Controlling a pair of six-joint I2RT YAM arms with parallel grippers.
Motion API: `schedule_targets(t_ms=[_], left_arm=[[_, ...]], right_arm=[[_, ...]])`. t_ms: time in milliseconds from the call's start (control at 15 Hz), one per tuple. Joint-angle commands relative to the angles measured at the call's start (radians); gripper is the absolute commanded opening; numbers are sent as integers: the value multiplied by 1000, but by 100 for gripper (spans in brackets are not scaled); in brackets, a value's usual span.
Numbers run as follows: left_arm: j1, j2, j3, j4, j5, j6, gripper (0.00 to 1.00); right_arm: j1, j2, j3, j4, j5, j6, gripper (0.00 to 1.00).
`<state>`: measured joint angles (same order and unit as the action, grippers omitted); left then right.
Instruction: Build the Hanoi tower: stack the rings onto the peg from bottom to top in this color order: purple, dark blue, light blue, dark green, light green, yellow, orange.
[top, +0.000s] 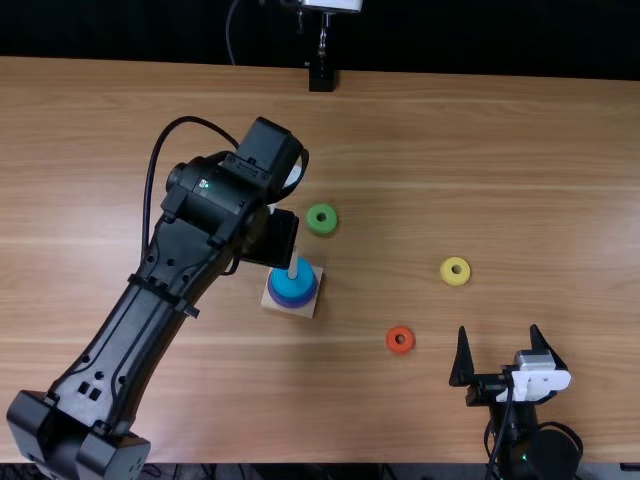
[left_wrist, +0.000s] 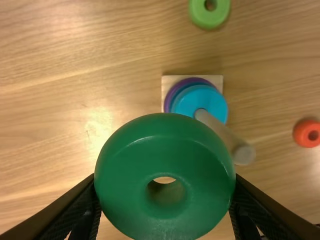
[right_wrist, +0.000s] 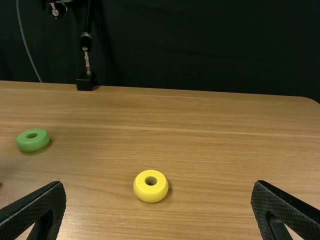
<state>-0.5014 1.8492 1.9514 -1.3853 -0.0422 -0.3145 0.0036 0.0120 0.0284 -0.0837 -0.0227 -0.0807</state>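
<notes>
- My left tool pinches the dark green ring, with one finger on each side of it.
- I have this ring up off the table, close to the peg but not on it. In my left wrist view, its round hole faces the camera.
- The peg stands on a pale square base.
- The purple ring is low on the peg, and the light blue ring is on top of the pile. I can't tell for sure if the blue edge between them is the dark blue ring.
- The peg's tip pokes up out of the light blue ring.
- The light green ring lies flat on the table, just past the base, on the far side.
- The orange ring lies flat too, to the right of the base and nearer to me.
- The yellow ring lies flat farther to the right.
- My right tool is spread wide and holds nothing. It is near the table's near edge, to the right of the orange ring.
- At the table's far edge there is a small black stand.
</notes>
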Motion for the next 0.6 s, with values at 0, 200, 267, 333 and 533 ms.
schedule_targets(t_ms=[0,200,267,333,533], left_arm=[[-29,-33,43,-1,0,-43,0],[-58,-25,76,-3,0,-55,0],[-65,-24,81,-3,0,-55,0],[-74,-21,89,-3,0,-57,0],[-78,-4,93,-3,0,-57,0]], right_arm=[[-13,-12,-13,-2,1,-2,100],[-13,-12,-13,-4,1,-2,100],[-13,-12,-13,-4,1,-2,100],[-13,-12,-13,-4,1,-2,100],[-13,-12,-13,-4,1,-2,100]])
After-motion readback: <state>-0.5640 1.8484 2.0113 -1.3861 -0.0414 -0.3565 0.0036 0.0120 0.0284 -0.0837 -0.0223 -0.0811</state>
